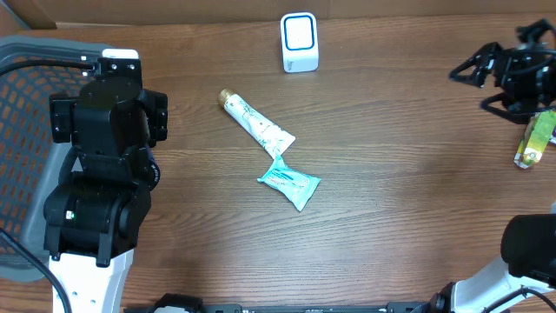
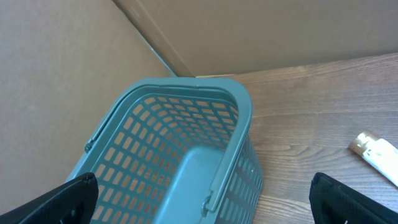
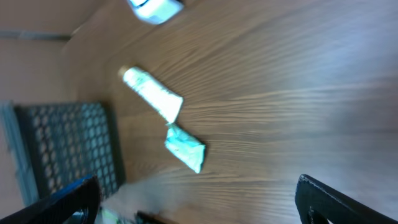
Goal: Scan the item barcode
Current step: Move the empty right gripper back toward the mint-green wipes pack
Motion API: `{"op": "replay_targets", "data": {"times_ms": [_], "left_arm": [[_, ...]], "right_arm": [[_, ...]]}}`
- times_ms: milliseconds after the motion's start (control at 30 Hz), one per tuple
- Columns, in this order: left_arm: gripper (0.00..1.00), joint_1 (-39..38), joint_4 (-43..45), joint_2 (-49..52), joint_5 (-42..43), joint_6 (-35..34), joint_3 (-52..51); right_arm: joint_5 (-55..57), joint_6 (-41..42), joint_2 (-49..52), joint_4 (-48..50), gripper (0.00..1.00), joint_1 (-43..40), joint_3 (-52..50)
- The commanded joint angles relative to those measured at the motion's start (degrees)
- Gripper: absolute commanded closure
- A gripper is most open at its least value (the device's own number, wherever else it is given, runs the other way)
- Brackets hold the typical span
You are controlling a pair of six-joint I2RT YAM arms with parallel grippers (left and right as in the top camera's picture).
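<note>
Left arm [image 1: 104, 165]: black and white, closest to the overhead camera, standing tall at the 9 o'clock side of the wooden table [image 1: 400, 217].
Basket [image 1: 26, 96]: grey-teal plastic mesh at the 9 o'clock edge, partly under the left arm; the wrist view looks down into it and nothing shows inside.
Left gripper [image 2: 205, 205]: jaws spread wide apart above the basket, holding nothing.
Tube [image 1: 256, 123]: white with green print and a gold cap, lying flat just toward 11 o'clock from the table's middle, with the cap pointing to 10 o'clock and the flat end to 4 o'clock.
Pouch [image 1: 289, 182]: small, teal, lying flat near the middle, at 5 o'clock from the tube; its top corner meets or nearly meets the tube's flat end.
Scanner [image 1: 300, 42]: white block with a blue-outlined face, at 12 o'clock near the far edge, well apart from both arms.
Right gripper [image 3: 199, 205]: fingers wide apart, nothing between them; its arm sits at 2 o'clock.
Green-yellow pack [image 1: 536, 139]: lying on the table at 3 o'clock, just beside the right arm, not gripped.
</note>
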Motion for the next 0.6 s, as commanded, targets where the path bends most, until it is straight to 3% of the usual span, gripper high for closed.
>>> {"op": "replay_targets", "data": {"times_ms": [0, 267, 567], "left_arm": [[0.0, -0.02, 0.26, 0.2, 0.07, 0.46, 0.04], [0.0, -0.02, 0.26, 0.2, 0.07, 0.46, 0.04], [0.0, -0.02, 0.26, 0.2, 0.07, 0.46, 0.04]], "right_arm": [[-3.61, -3.93, -0.33, 0.02, 0.0, 3.65, -1.11], [27.21, 10.78, -1.18, 9.03, 0.0, 18.43, -8.09], [25.83, 15.54, -19.12, 36.68, 0.0, 25.92, -4.26]]}}
